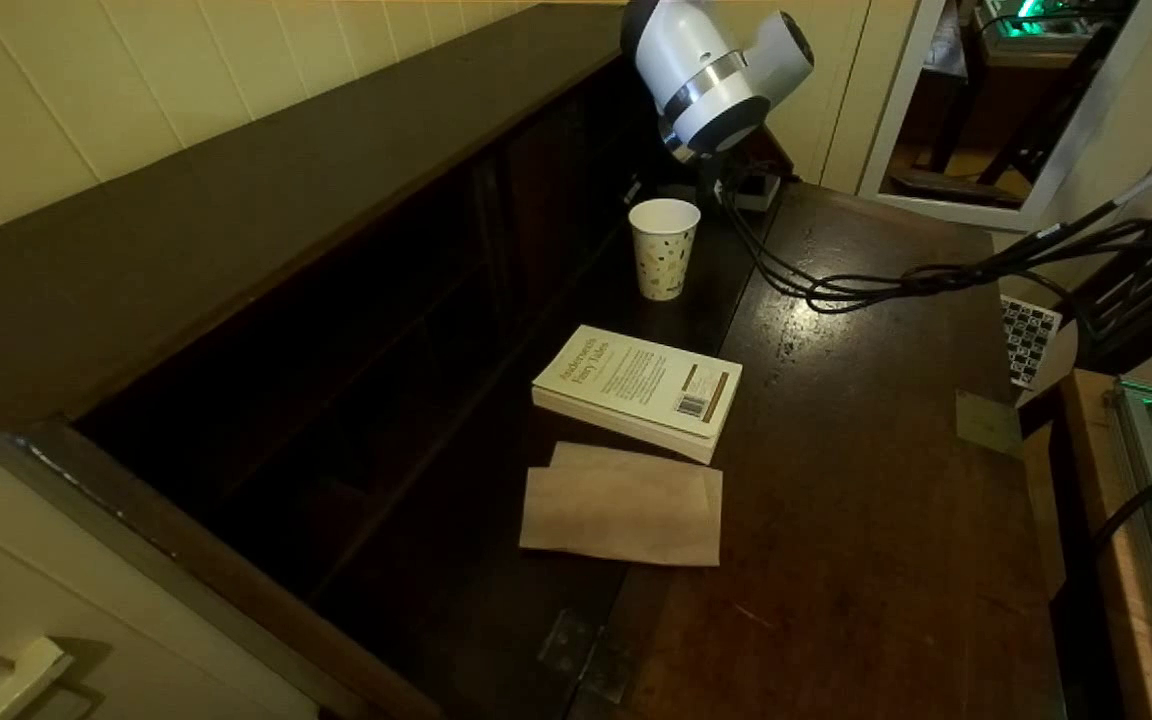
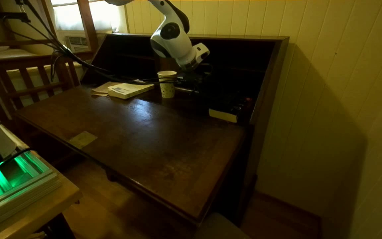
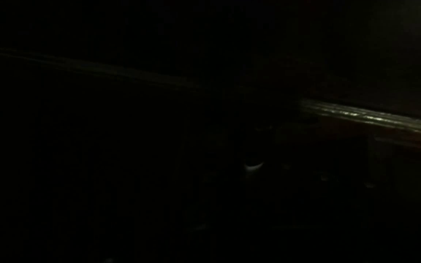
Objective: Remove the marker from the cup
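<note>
The cup [image 1: 664,250] is white with small coloured specks and stands upright on the desk; it also shows in an exterior view [image 2: 167,87]. No stick shows above its rim. My gripper [image 2: 199,87] is a dark shape in shadow beside and behind the cup, low over the desk. A slim stick with a pale streak [image 2: 184,89], perhaps the marker, lies between cup and gripper; I cannot tell whether the gripper holds it. The wrist view is nearly black, with a small bright crescent low in the middle. The fingers cannot be made out.
A white book [image 1: 641,390] lies near the cup, with brown folded paper [image 1: 624,510] beyond it. A dark book with pale page edges [image 2: 223,115] lies near the desk's side wall. Black cables [image 1: 896,285] hang from the arm across the desk. The desk's shelf compartments rise behind.
</note>
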Tool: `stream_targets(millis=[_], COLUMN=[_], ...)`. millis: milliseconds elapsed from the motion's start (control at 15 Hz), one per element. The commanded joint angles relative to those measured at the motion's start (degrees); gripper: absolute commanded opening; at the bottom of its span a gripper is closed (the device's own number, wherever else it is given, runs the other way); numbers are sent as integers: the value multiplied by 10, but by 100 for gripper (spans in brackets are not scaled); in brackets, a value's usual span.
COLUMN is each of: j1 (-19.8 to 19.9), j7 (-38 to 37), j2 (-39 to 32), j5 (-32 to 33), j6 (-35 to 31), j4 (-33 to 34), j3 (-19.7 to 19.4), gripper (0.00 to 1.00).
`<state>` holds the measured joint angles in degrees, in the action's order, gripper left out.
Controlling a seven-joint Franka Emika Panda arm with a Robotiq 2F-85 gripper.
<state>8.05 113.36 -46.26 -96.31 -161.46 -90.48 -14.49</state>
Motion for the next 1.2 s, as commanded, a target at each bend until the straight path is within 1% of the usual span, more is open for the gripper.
stream_targets(millis=[0, 67, 133, 267, 467, 733, 800, 867, 933, 1000, 1133], j1=[-3, -4, -4, -5, -3, -3, -3, -3, -3, -3, -4], j7=[-14, -19, -20, -24, -10, -9, -7, -8, -8, -12, -16], j2=[-11, -8, -5, 10, 28, 35, 35, 35, 37, 39, 43], j5=[-4, -1, -3, -7, -22, -25, -25, -26, -25, -22, -19], j6=[-12, -11, -11, -8, -5, -9, -11, -11, -9, -8, -6], j4=[17, 14, 11, -2, -9, -8, -8, -8, -11, -14, -18], j3=[0, 0, 1, 2, 4, 3, 3, 3, 4, 3, 3], gripper=[6, 1, 0, 0, 0, 0, 26, 27, 6, 6, 0])
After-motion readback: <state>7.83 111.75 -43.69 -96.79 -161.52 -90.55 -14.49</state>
